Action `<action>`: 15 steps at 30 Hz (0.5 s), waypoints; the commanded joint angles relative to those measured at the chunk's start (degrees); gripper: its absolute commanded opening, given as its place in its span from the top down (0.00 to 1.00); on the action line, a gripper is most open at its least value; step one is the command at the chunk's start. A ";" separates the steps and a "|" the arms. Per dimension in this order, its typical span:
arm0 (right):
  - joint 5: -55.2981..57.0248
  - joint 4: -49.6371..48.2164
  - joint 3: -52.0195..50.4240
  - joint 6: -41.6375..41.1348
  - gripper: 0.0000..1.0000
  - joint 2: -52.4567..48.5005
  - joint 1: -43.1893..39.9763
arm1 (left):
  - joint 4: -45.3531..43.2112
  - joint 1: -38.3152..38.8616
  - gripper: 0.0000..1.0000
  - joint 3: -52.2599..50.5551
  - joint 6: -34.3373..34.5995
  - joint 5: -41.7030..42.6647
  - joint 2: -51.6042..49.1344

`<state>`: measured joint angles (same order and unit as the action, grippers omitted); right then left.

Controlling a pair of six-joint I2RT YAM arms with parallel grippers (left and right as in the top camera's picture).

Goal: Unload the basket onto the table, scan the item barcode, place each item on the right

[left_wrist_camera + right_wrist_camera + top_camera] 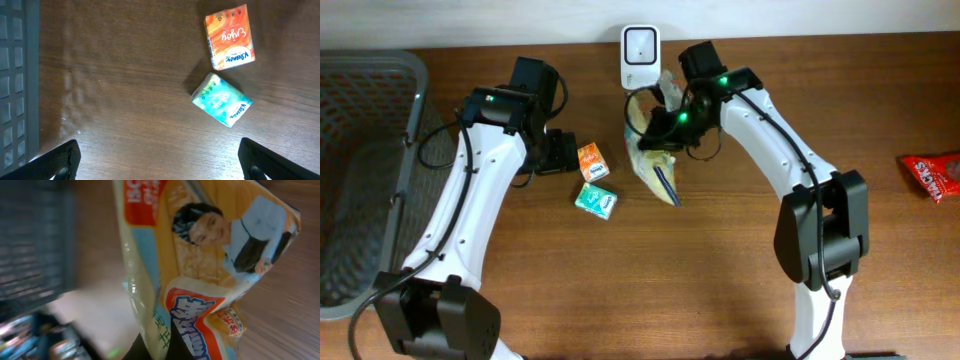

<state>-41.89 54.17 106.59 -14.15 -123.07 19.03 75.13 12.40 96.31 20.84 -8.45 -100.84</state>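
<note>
My right gripper [670,120] is shut on a yellow snack bag [655,160], held just below the white scanner [640,55] at the table's back edge. In the right wrist view the bag [200,255] fills the frame, its edge pinched between my dark fingers [145,351] at the gripper [161,347]. No barcode shows on the bag. My left gripper [560,150] hangs open over the table with nothing between its fingers [60,160], just short of an orange tissue pack [229,36] and a teal tissue pack [221,100].
A grey mesh basket [360,180] stands at the left edge of the table, its wall [15,85] also in the left wrist view. A red snack packet [932,175] lies at the far right. The orange pack [592,161] and teal pack [595,201] lie between the arms.
</note>
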 commanded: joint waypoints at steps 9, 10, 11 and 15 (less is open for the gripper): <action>-10.78 -14.99 -14.62 -10.36 0.95 -3.67 -2.43 | -0.07 -0.20 0.01 0.26 0.76 -0.57 -0.11; -5.99 -14.01 -15.54 -10.36 0.89 -3.69 -3.58 | -0.07 -0.20 0.01 0.26 0.76 -0.57 -0.11; -3.23 -12.74 -15.63 -10.12 0.84 -3.69 -4.76 | -0.07 -0.20 0.01 0.26 0.76 -0.57 -0.11; 0.68 -6.82 -13.33 -4.87 0.66 -3.54 -10.95 | -0.07 -0.20 0.01 0.26 0.76 -0.57 -0.11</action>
<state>-47.83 44.05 91.59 -22.33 -126.45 12.01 75.13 12.40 96.31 20.86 -8.47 -100.84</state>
